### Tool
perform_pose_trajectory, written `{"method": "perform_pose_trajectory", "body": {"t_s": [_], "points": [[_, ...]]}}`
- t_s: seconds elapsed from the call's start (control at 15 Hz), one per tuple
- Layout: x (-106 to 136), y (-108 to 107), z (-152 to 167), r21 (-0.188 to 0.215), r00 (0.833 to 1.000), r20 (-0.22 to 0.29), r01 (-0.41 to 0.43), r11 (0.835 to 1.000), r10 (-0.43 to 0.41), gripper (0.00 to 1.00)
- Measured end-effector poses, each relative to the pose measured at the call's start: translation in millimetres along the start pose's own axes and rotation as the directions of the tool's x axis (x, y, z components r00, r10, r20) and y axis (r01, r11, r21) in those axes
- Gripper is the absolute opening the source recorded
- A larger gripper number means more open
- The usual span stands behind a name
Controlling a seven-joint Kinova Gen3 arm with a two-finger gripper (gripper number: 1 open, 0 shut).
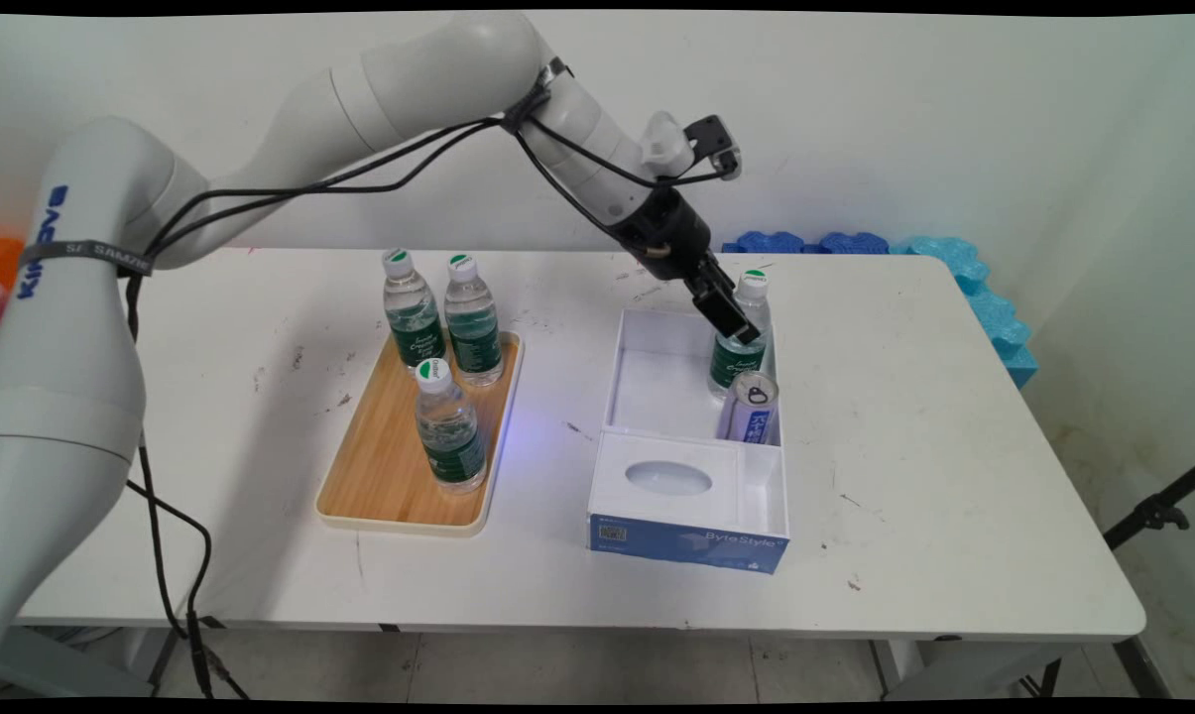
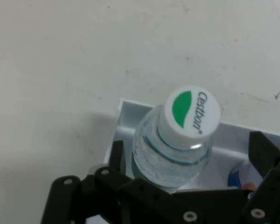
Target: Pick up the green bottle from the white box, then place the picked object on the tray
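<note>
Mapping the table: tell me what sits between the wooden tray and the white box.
Main view: only bare table between the wooden tray and white box.

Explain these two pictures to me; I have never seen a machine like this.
The white machine is a robot arm with a black two-fingered claw. The wide picture is taken from a fixed camera above the white table; the close one is taken from a camera on the hand, looking along the claw. On the table lie a wooden tray bearing three water bottles and a white box holding a fourth water bottle and a can. The claw's fingers stand apart on either side of that fourth bottle; nothing is lifted.
</note>
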Motion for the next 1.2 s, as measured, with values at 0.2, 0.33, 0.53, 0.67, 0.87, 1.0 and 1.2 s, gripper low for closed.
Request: {"method": "perform_pose_trajectory", "body": {"t_s": [0.2, 0.33, 0.53, 0.67, 0.87, 1.0, 1.2], "points": [[0, -2, 10, 0.002, 1.0, -0.001, -0.005, 1.0, 0.005, 1.0], [0, -3, 13, 0.003, 1.0, -0.001, -0.006, 1.0, 0.006, 1.0], [-1, -3, 18, 0.004, 1.0, 0.0, -0.009, 1.0, 0.009, 0.0], [-2, -2, 20, 0.003, 1.0, -0.001, -0.008, 1.0, 0.008, 0.0], [-1, -2, 15, 0.013, 1.0, -0.014, -0.003, 1.0, 0.003, 0.0], [4, -1, -2, 0.038, 0.999, -0.041, 0.003, 0.999, -0.002, 0.0], [7, 6, -45, 0.077, 0.996, -0.093, 0.013, 0.997, -0.006, 0.0]]}}
